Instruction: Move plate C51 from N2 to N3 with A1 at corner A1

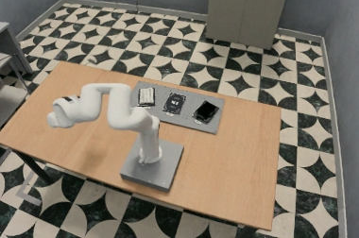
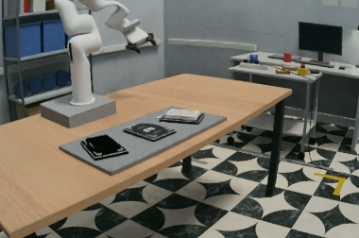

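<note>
A grey deck (image 1: 179, 106) lies on the wooden table and carries three nests in a row. A white plate (image 1: 146, 96) sits on one end nest; it also shows in the exterior view (image 2: 181, 115). A black plate (image 1: 206, 110) sits on the other end nest, also seen in the exterior view (image 2: 104, 145). The middle nest (image 1: 173, 103) is flat and dark with a white mark and holds no plate. The plate labels and nest signs are too small to read. My gripper (image 2: 142, 42) is open and empty, high above the table and far from the deck.
The arm's grey base (image 1: 152, 165) stands on the table beside the deck. A shelf unit (image 2: 33, 34) is behind the arm. A cabinet (image 1: 250, 1) stands by the far wall. A second table with a monitor (image 2: 319, 39) is off to the side.
</note>
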Available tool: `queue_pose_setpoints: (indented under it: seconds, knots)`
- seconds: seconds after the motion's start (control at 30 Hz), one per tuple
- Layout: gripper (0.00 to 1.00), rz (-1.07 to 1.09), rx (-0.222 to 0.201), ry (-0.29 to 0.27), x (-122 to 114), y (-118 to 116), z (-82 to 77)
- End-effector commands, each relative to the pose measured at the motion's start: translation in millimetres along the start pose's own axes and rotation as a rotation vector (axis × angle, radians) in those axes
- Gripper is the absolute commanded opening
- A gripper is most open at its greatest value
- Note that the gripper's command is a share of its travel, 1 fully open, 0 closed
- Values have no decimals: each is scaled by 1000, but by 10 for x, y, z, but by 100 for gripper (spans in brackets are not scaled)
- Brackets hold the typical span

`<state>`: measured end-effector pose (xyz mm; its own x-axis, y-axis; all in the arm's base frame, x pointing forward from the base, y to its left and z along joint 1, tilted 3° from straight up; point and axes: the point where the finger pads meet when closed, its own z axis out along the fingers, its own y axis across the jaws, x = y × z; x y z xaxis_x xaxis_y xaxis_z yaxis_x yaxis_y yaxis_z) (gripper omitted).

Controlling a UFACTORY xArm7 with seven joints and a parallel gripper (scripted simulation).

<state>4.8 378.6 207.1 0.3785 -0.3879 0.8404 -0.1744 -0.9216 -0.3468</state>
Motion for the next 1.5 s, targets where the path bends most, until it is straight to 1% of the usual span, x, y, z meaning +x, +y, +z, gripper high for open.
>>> queue_pose_setpoints:
  seconds: [0.0,0.53,0.6,0.67,0.7,0.77,0.83,0.87,0.93,1.0,1.1,1.17,1.23,1.27,1.33,1.4,1.43,1.47]
  knots:
    - [100,3,0,-2,4,-12,-7]
    - [100,3,0,-2,4,-12,-7]
    - [100,-25,-51,-34,54,-50,71]
    - [100,-28,-57,-37,102,-88,147]
    - [100,-28,-57,-37,102,-88,147]
    - [100,-57,-106,-71,151,-117,230]
    - [100,-60,-111,-74,198,-145,311]
    - [100,-60,-111,-74,198,-145,311]
    - [100,-88,-158,-112,247,-168,395]
    - [100,-90,-161,-115,296,-192,479]
    - [100,-90,-161,-115,296,-192,479]
    - [100,-117,-205,-156,345,-210,565]
    - [100,-118,-207,-158,394,-227,651]
    - [100,-118,-207,-158,395,-228,653]
    - [100,-144,-248,-203,444,-240,739]
    - [100,-145,-249,-204,493,-252,826]
    - [100,-145,-249,-204,496,-253,830]
    - [100,-157,-268,-228,520,-256,873]
